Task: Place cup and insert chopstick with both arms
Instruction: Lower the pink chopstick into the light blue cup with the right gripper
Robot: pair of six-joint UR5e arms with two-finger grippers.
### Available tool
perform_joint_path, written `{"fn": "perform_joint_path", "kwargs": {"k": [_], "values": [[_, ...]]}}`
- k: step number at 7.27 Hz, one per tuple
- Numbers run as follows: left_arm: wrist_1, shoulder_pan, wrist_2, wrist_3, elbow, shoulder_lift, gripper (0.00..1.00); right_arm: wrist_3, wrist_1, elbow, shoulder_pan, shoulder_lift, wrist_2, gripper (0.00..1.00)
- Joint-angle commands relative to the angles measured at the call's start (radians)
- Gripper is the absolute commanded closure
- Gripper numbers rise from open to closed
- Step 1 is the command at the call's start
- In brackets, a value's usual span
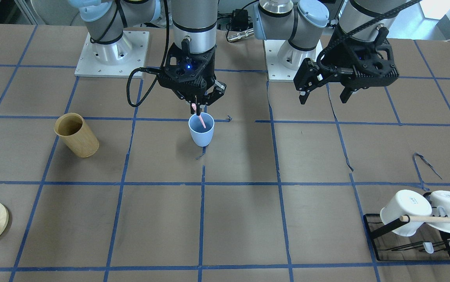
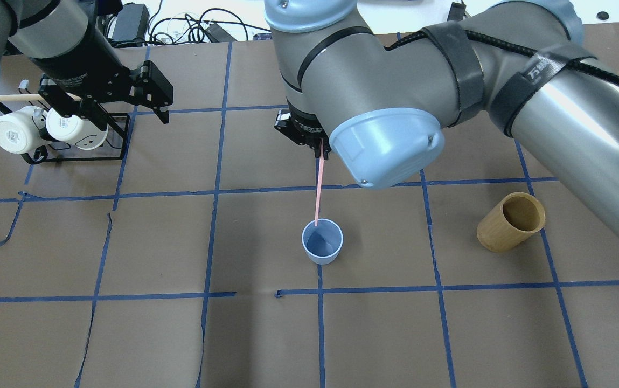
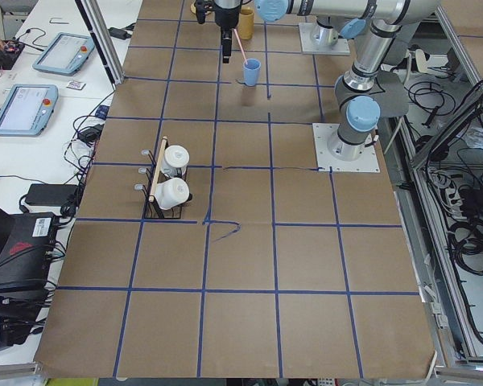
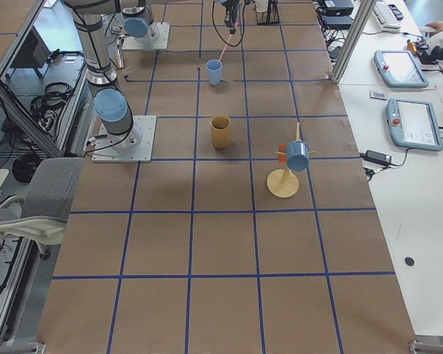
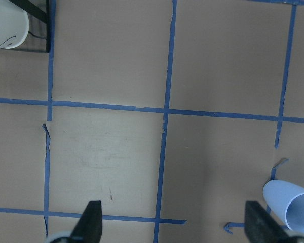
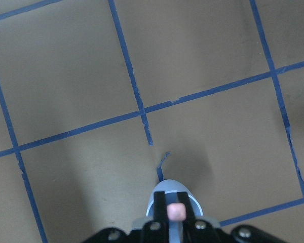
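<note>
The cup stands upright on the table, and the chopstick leans with its lower end inside the cup's mouth. Directly above the cup, the right gripper is clenched on the stick's upper end. I'd judge insertion is the step in hand. The next move calls for easing the jaws apart so the stick settles against the rim without tipping the cup. Well apart from the cup, the left gripper hangs with its jaws spread wide, grasping nothing. To the cup's other side sits a tan wooden cylinder.
</note>
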Motion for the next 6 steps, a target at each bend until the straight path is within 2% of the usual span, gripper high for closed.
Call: {"fn": "perform_joint_path", "kwargs": {"k": [1,6], "values": [[0.000,0.000,0.000,0.000,0.000,0.000,0.00,0.007,0.031,0.005,0.001,-0.002,0.002,1.00],[0.000,0.000,0.000,0.000,0.000,0.000,0.00,0.007,0.051,0.022,0.002,0.010,0.013,0.90]]}}
